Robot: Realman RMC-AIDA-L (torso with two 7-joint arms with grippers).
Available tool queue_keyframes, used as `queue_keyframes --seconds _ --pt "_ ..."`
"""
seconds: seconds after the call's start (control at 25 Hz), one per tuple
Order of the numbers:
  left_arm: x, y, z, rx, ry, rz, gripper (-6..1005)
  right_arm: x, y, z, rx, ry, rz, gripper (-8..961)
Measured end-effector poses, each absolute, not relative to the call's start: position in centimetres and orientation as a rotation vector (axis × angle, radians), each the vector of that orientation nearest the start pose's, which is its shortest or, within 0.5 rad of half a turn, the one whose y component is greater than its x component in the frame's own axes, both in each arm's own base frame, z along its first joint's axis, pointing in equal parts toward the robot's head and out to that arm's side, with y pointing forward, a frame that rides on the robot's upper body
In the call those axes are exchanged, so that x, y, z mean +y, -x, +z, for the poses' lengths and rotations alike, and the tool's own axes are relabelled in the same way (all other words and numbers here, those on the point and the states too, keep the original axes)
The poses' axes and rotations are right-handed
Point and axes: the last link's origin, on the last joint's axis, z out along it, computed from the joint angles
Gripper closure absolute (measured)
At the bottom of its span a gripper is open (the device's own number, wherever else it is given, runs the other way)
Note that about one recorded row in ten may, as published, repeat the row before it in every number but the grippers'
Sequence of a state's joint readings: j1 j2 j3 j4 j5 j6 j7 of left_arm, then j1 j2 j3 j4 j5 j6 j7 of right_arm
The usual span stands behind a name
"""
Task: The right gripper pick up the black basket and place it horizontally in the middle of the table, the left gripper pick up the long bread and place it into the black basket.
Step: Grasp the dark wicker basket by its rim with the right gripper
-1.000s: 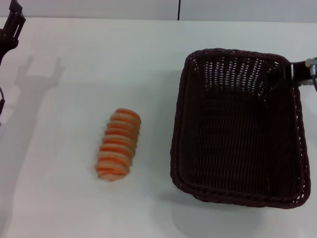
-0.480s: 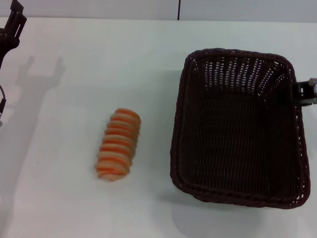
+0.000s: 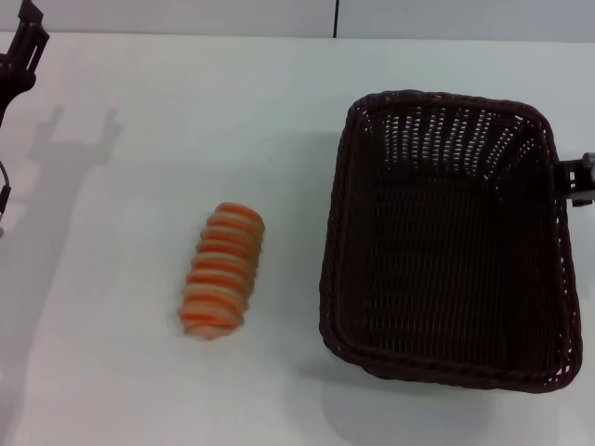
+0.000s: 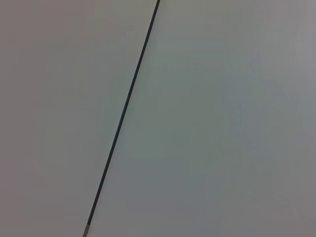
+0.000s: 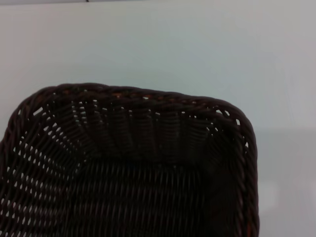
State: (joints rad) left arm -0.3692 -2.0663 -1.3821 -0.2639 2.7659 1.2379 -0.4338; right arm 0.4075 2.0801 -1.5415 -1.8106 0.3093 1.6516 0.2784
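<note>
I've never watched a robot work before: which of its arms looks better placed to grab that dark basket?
The right. The right gripper sits just beside the black basket at its right rim, while the left gripper is at the table's far left corner.

Thin dark seam (image 4: 123,113) across pale surface

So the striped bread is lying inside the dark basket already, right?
Not quite: the head view shows the long bread lying on the bare table, left of the black basket, apart from it. The basket holds nothing.
</note>
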Motion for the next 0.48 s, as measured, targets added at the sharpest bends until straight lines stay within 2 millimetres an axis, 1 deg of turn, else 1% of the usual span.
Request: queue_keyframes --seconds 0.24,0.48 --pt "33.62 31.95 2.83 -0.618 1.423 -1.017 187 31.68 -16.13 4.77 1.462 1.865 -0.245 399" --pt "33.76 31.89 2.88 -0.616 1.425 -1.017 187 31.7 -16.68 4.71 1.471 1.845 -0.268 406"
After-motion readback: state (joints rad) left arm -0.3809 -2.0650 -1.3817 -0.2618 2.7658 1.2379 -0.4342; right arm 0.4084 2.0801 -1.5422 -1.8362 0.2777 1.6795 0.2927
